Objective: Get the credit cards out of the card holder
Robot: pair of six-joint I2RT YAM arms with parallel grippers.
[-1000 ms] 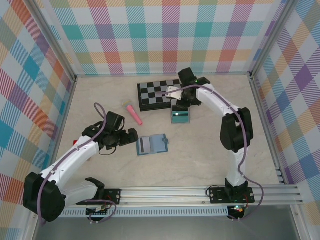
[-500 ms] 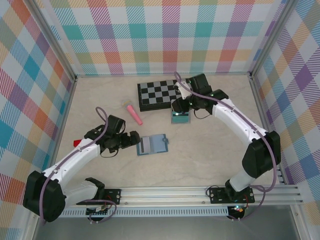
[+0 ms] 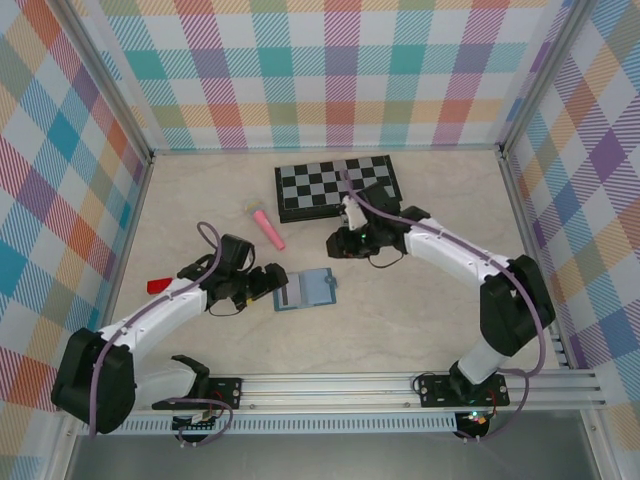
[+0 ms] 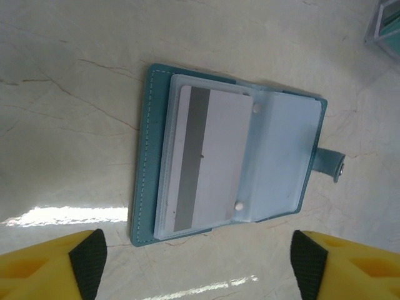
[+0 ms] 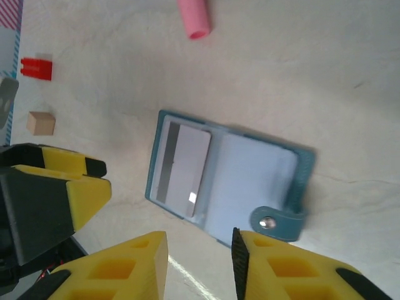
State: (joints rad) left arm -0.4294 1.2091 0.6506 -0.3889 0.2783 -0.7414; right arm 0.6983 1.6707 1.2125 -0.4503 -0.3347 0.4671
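Note:
The card holder (image 3: 308, 289) lies open on the table, its snap tab (image 5: 272, 223) on the right edge. A pale credit card (image 4: 209, 159) with a grey stripe sits in the holder's left clear pocket (image 5: 184, 169). My left gripper (image 3: 270, 283) hovers just left of the holder, open, with both fingertips (image 4: 87, 259) wide apart and nothing between them (image 4: 199, 269). My right gripper (image 3: 336, 247) hangs above and to the right of the holder. It is open by a narrow gap (image 5: 200, 269) and holds nothing. The corner of a clear box with something teal in it shows beyond the holder.
A black-and-grey chessboard (image 3: 335, 185) lies at the back. A pink marker (image 3: 268, 229) rests left of it. A red block (image 3: 158, 285) and a small wooden cube (image 5: 42, 123) sit near the left arm. Checked walls enclose the table on three sides.
My right arm has swung from the chessboard down and left towards the holder, covering the clear box with something teal in it beside the board. My left gripper has crept closer to the holder, and its jaws have narrowed slightly.

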